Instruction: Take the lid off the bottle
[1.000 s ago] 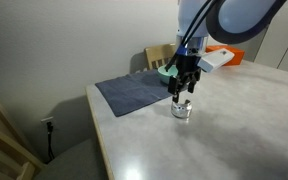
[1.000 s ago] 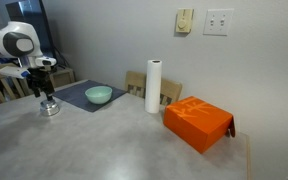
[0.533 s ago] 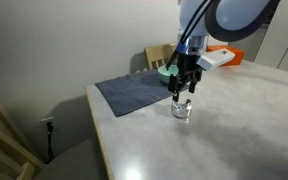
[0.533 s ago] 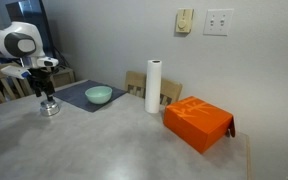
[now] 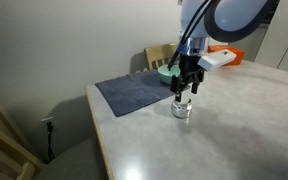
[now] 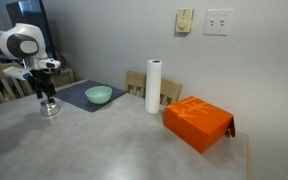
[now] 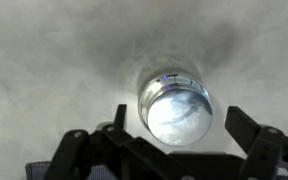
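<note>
The bottle, a short squat silvery jar (image 5: 182, 111), stands on the pale table in both exterior views (image 6: 50, 108). In the wrist view I look straight down on it (image 7: 176, 118). Its round, shiny lid (image 7: 177, 100) sits on top of it. My gripper (image 5: 184, 92) hangs just above the jar (image 6: 47, 95). It is open, with one finger on each side of the lid and neither touching it (image 7: 179, 110). Nothing is held.
A dark cloth (image 5: 132, 93) lies just behind the jar with a teal bowl (image 6: 98, 95) on it. A tall white cylinder (image 6: 153, 86) and an orange box (image 6: 197, 122) stand further along the table. The table edge (image 5: 96, 125) is close by.
My gripper has come down slightly above the jar. The jar and lid have not moved.
</note>
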`<action>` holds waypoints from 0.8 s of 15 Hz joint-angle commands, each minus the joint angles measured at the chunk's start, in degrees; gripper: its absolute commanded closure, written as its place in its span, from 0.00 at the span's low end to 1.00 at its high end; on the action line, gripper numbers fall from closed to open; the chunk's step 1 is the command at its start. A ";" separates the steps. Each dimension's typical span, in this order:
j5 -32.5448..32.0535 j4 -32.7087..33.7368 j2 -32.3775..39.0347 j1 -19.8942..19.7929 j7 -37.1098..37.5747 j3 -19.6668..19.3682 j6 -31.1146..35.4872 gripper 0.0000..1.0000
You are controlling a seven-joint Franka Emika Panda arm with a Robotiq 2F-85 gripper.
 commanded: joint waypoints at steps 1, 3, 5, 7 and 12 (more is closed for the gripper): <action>1.29 1.72 1.53 -0.81 -0.43 0.43 -2.77 0.00; 1.50 1.92 2.10 -0.88 -0.81 0.72 -3.02 0.00; 1.75 2.35 2.76 -0.96 -1.14 0.93 -3.38 0.00; 1.83 2.45 3.16 -0.88 -1.12 0.99 -3.50 0.00; 1.63 2.83 3.26 -0.69 -1.13 1.02 -3.86 0.00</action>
